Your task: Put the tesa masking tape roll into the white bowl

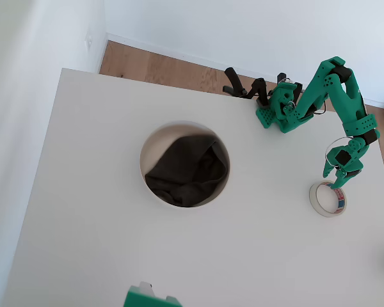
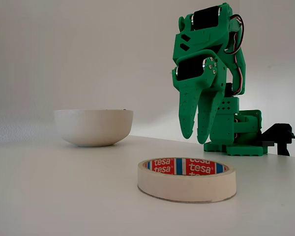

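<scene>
The tesa masking tape roll [image 2: 187, 179] is laid flat on the white table [image 1: 83, 211], well apart from the white bowl [image 2: 93, 127], in which dark grey cloth [image 1: 185, 171] is seen from overhead. The green pincer [image 2: 195, 135] is held just above the roll's far rim, fingers pointed down, slightly parted and empty.

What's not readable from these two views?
- Inside of the white bowl: hidden by its own wall in the fixed view; only the overhead view shows the dark grey cloth.
- Hand height above the tesa masking tape roll: the overhead view overlaps tips and ring; the fixed view cannot settle depth.
- Green object: cut off by the overhead view's bottom edge.
- Tape's far outer side: hidden by the ring itself in the fixed view.
</scene>
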Motion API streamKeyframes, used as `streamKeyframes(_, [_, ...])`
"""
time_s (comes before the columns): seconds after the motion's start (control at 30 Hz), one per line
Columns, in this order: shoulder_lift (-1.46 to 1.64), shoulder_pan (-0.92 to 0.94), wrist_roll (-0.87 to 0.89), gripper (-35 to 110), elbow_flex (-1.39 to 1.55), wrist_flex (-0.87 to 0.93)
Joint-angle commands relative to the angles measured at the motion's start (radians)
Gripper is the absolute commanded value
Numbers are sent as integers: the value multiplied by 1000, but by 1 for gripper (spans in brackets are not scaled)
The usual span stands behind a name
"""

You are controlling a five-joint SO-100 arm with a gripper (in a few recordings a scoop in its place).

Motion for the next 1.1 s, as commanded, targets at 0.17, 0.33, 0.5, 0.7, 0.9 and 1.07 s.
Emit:
streamKeyframes(0.17, [-61,-34,67,12,-66,-43])
streamKeyframes(0.33, [-98,-60,92,12,-66,-63])
streamKeyframes(0.5, [-115,-97,117,12,-66,-72])
streamKeyframes(0.7, [-149,-129,133,12,-66,-91])
streamKeyframes(0.9, [-153,-140,147,10,-69,-94])
streamKeyframes(1.07, [-153,-166,153,9,-69,-94])
